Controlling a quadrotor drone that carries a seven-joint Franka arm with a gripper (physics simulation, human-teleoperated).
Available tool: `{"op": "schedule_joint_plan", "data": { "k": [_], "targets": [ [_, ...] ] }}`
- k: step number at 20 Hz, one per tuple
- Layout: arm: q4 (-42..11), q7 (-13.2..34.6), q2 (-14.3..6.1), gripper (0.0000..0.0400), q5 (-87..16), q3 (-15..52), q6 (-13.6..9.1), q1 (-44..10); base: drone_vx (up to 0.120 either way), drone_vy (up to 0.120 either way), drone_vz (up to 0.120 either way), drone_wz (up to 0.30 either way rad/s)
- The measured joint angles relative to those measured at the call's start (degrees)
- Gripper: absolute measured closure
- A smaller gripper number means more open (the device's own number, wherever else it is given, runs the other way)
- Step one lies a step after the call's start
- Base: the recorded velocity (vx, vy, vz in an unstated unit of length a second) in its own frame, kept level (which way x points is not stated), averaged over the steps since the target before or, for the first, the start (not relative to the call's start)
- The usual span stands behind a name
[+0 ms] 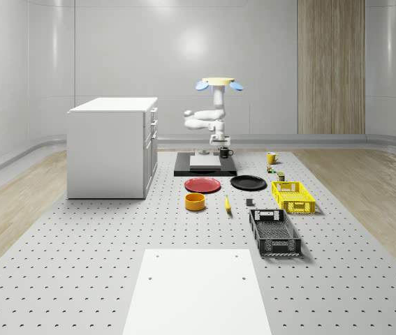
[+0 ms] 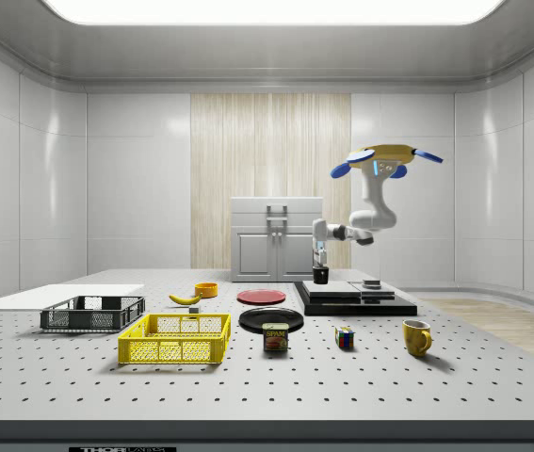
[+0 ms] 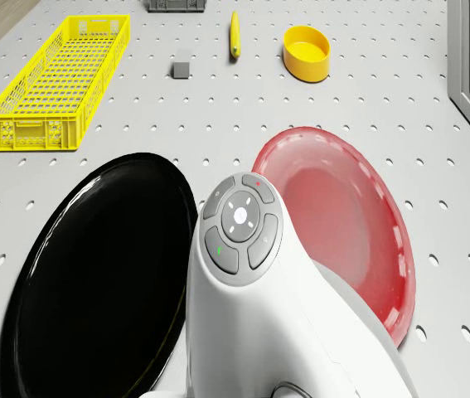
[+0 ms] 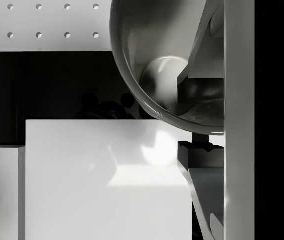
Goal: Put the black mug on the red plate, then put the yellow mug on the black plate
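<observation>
The perforated grey counter [image 1: 79, 244] has open room around the plates. The drone [image 1: 218, 84] hovers above the dark platform [image 1: 205, 168] at the counter's far side. Its claw [image 1: 223, 143] is closed on the rim of the glossy black mug [image 1: 226, 152], held over that platform. Nearer lie the round red plate [image 1: 202, 185] and black plate [image 1: 248, 183], side by side. The yellow mug [image 1: 271, 158] stands apart, toward the whole-scene view's right.

I see the pegboard table [image 1: 79, 251] carrying, out beyond my gripper [image 1: 224, 143], a red plate [image 1: 202, 184] and black plate [image 1: 248, 183] side by side, then a yellow bowl [image 1: 195, 201], banana [image 1: 227, 203], yellow crate [image 1: 293, 196] and black crate [image 1: 274, 232]; a yellow mug [image 1: 271, 158] stands off to its side.
</observation>
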Motion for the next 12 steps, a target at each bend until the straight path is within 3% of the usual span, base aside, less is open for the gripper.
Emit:
{"op": "schedule_joint_plan", "data": {
  "k": [12],
  "targets": [
    [0.1,0.3,-1.1,0.0290,0.5,0.2,1.0,-0.4,0.120,-0.120,0.000,0.000]
  ]
}}
